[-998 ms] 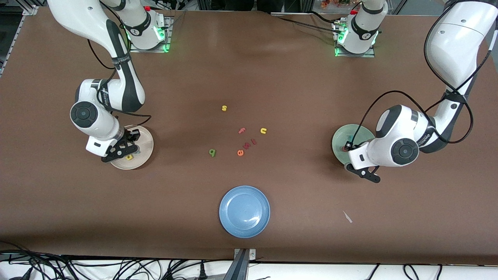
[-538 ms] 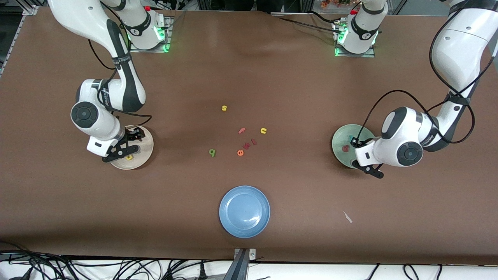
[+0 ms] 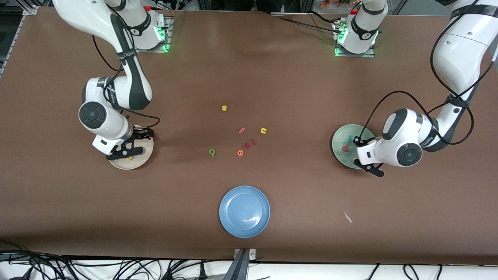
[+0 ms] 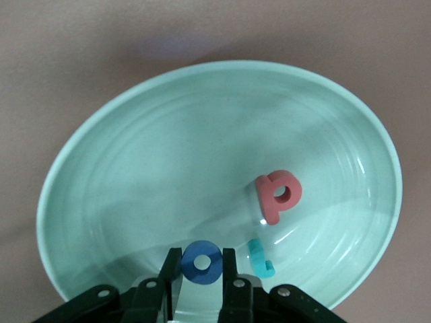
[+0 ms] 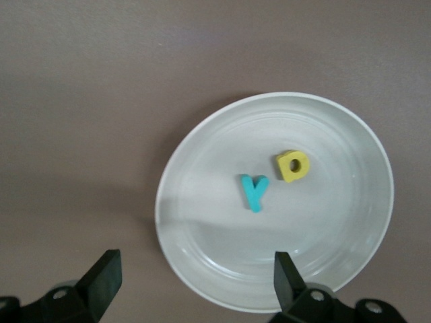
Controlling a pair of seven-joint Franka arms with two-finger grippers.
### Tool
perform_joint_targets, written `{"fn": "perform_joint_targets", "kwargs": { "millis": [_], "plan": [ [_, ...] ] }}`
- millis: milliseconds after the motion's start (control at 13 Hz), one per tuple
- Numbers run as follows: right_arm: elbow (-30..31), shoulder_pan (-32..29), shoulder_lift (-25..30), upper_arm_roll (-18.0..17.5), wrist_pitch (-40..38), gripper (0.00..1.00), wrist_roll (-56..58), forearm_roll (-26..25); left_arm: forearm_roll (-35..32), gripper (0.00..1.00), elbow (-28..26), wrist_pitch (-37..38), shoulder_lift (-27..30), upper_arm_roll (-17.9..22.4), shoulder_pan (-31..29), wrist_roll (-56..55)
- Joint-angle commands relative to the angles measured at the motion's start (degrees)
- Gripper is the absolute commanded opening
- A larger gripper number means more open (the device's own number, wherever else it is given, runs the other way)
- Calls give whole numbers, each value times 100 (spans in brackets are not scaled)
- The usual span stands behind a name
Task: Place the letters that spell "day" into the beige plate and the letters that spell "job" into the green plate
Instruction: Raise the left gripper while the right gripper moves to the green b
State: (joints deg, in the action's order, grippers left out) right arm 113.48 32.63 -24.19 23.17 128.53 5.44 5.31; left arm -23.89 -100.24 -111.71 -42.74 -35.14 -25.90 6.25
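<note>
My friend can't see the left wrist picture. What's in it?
The left gripper holds a blue ring "o" over the pale green plate. A pinkish-red "b" and a teal "j" already lie in the plate.

No legible text or labels anywhere.

Bright even overhead light, soft arm shadows on table (image 3: 272,70) (wrist views sharp)

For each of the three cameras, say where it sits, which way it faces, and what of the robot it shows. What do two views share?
Front view: high across the table, facing both arms' bases.
Left wrist view: looks down into the green plate; left gripper pinches the blue "o".
Right wrist view: above the beige plate; right gripper open.
Shared with the front view: both plates.
</note>
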Motion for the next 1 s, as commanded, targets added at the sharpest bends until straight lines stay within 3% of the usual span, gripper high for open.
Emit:
{"fn": "perform_joint_targets", "kwargs": {
  "millis": [0, 461, 691, 768, 922],
  "plan": [
    [-45, -2, 108, -101, -162, 100, -306, 76, -186, 17, 13, -35, -7, 25, 15, 69],
    [-149, -2, 248, -725, -162, 100, -2151, 76, -203, 23, 66, -26, 2, 25, 32, 131],
    [-221, -2, 240, -761, -162, 100, -2301, 84, -195, 37, 101, -17, 2, 25, 41, 131],
    [-238, -2, 240, -848, -153, 100, -2493, 84, -186, 99, 110, -17, 2, 25, 32, 105],
    [-308, -2, 205, -1041, -135, 100, -3064, 84, -107, 100, 416, 367, 2, 16, 233, -289]
  ]
}}
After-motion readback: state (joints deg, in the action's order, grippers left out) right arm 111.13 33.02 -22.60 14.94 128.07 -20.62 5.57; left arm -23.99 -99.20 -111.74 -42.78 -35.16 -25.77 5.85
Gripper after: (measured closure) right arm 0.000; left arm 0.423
